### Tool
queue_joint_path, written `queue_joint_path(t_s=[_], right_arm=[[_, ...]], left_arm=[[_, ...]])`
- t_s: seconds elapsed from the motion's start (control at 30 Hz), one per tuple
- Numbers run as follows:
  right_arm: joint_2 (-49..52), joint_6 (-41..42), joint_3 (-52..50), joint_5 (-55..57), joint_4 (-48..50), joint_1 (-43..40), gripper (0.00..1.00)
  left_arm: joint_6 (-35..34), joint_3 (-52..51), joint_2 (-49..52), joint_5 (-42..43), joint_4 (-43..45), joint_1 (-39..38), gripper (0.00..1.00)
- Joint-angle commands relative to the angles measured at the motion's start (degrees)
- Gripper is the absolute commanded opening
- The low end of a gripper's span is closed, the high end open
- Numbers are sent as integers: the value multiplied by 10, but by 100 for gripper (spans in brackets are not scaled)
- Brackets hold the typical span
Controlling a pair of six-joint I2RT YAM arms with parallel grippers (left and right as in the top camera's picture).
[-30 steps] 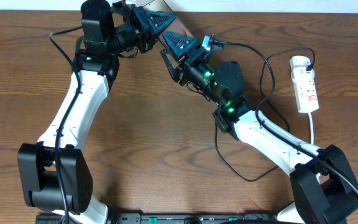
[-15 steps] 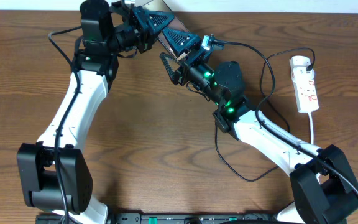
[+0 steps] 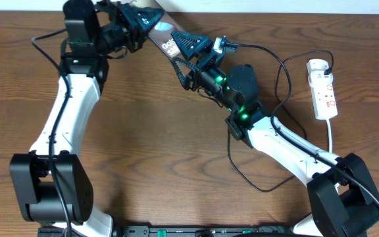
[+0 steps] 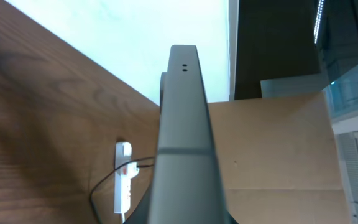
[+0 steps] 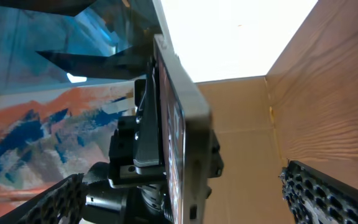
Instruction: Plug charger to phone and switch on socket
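My left gripper (image 3: 137,18) is shut on the phone (image 3: 165,41) and holds it above the table's far edge, white lettering facing up. The left wrist view shows the phone (image 4: 182,137) edge-on, filling the middle. My right gripper (image 3: 186,58) stands open at the phone's free end. In the right wrist view its fingers (image 5: 328,193) are wide apart on either side of the phone (image 5: 179,124) and touch nothing. The white socket (image 3: 324,89) lies at the right, also in the left wrist view (image 4: 123,177). The charger cable (image 3: 280,76) leaves its far end; I cannot make out the connector tip.
The black charger cable loops on the table (image 3: 242,174) beside the right arm. Cardboard panels stand beyond the table's side edges. The socket's white cord (image 3: 331,138) runs toward the right arm's base.
The left arm has swung left with the phone, and its lettering now shows. The right gripper's jaws have opened wider; the right arm has stayed in place.
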Motion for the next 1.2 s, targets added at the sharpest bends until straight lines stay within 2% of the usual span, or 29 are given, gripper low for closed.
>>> queue_joint_path(t_s=[0.0, 0.37, 0.7, 0.9, 1.17], right_arm=[[-4, -23, 8, -6, -11, -7, 99], [-4, -86, 8, -26, -57, -25, 99], [-4, -264, 10, -136, -154, -82, 99], [-4, -379, 51, -171, -319, -115, 99], [-4, -556, 182, -76, -638, -116, 99]], left_arm=[[19, 5, -6, 40, 5, 22, 7], [32, 5, -6, 149, 5, 99, 7], [80, 5, -6, 266, 5, 130, 7], [83, 5, 4, 286, 5, 130, 7], [84, 5, 46, 313, 1, 129, 7]])
